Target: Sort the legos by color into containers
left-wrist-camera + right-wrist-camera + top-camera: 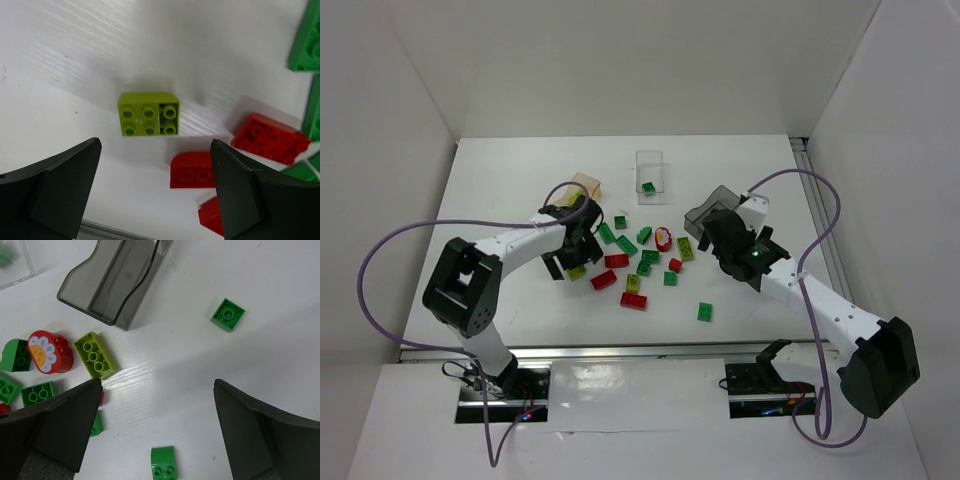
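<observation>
The left gripper [155,165], jaws spread wide and holding nothing, hangs over a yellow-green studded plastic brick [148,114] lying left of and nearer than the colourless clear plastic box [650,157]. A rounded red plastic brick [192,170] sits just beside one finger, so closing could well shove or pinch it too. Left of the clear box, the orange-tan see-through box [586,185] holds a yellow-green brick. The clear box holds one dark green brick [648,187]. Right of it, the smoky grey box [115,280] looks tipped and empty, with the right gripper [157,405] near it, gaping and empty-handed.
</observation>
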Tool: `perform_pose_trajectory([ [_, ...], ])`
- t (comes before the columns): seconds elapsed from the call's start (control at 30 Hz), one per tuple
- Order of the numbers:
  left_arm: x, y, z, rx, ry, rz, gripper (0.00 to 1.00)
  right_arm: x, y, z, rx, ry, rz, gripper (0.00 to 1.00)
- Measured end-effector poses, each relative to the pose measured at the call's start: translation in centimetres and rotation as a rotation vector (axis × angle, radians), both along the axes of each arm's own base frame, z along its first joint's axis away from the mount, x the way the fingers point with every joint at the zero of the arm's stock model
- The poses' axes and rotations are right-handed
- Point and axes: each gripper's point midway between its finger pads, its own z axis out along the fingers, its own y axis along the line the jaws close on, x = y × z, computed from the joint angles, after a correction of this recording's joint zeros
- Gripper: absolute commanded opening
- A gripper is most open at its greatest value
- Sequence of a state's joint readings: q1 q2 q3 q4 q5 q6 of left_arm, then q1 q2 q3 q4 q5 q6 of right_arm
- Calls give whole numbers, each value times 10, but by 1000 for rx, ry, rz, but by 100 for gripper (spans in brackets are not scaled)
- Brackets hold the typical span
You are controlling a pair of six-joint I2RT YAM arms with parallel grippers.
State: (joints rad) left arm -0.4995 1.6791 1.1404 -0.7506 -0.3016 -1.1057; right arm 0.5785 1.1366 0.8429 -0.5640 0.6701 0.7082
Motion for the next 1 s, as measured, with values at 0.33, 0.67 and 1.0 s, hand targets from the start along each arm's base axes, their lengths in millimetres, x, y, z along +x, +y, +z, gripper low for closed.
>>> perform_pose_trajectory([
  [0.33, -2, 22, -27, 23, 46, 109, 70, 0, 4, -2, 11, 10, 16, 100],
  [0.67, 6, 22, -28, 24, 36, 85, 42, 0, 5, -6, 7, 26, 20, 100],
  [1.0, 114, 26, 72, 22, -256, 71, 42, 0, 5, -6, 5, 25, 18, 100],
])
